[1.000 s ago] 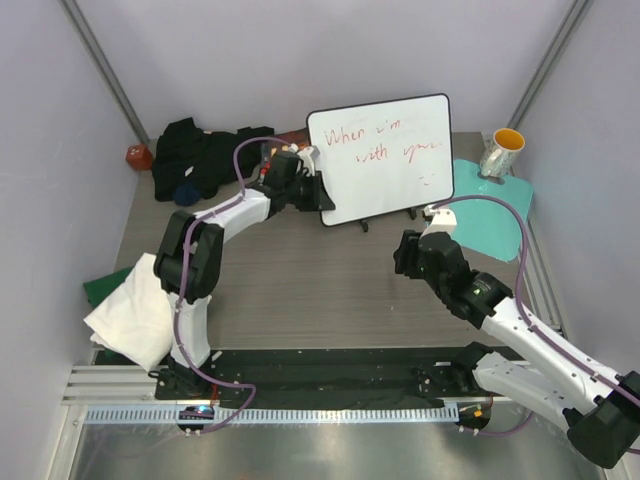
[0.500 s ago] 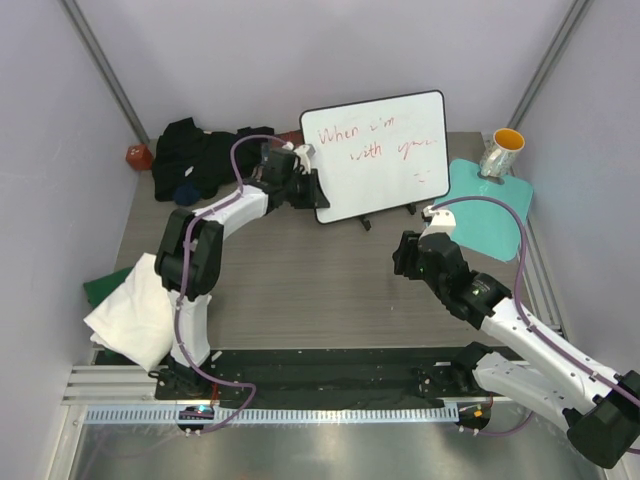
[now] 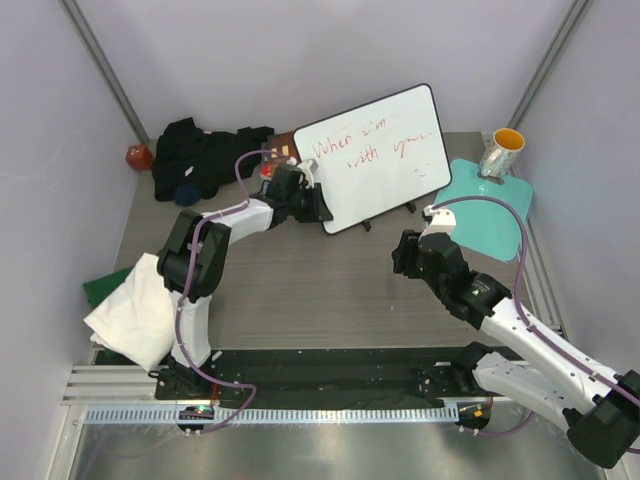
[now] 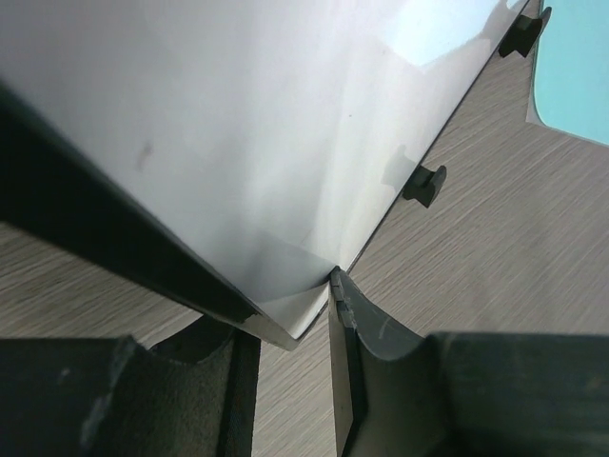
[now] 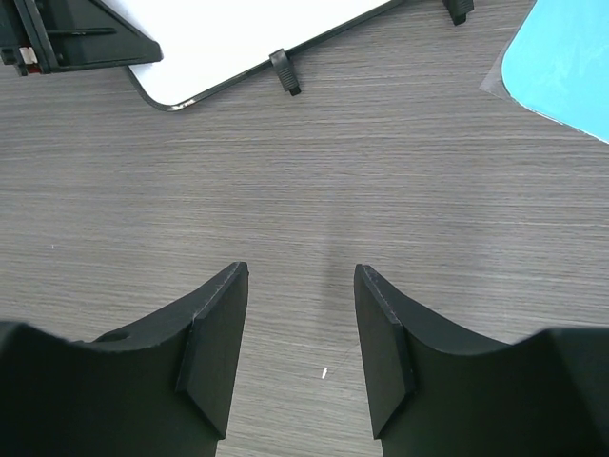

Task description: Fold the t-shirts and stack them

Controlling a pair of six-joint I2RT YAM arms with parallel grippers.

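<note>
Top external view: left gripper clenched on the lower-left corner of a whiteboard. The board sits askew, and its red handwriting is only partly legible. In the left wrist view the board fills most of the frame and its corner is wedged between the fingers, with the near parts a dark blur. The right gripper is spread and holds nothing, over bare table. A black t-shirt is crumpled in the far-left corner, its print not readable. A small patch of navy shirt shows at its near edge, the rest hidden. The folded white shirt lies at the left near edge, partly behind the left arm. Only a corner of the green shirt peeks from under it. A red object beside the black heap is too small to identify. A cup stands on the teal mat at far right.
</note>
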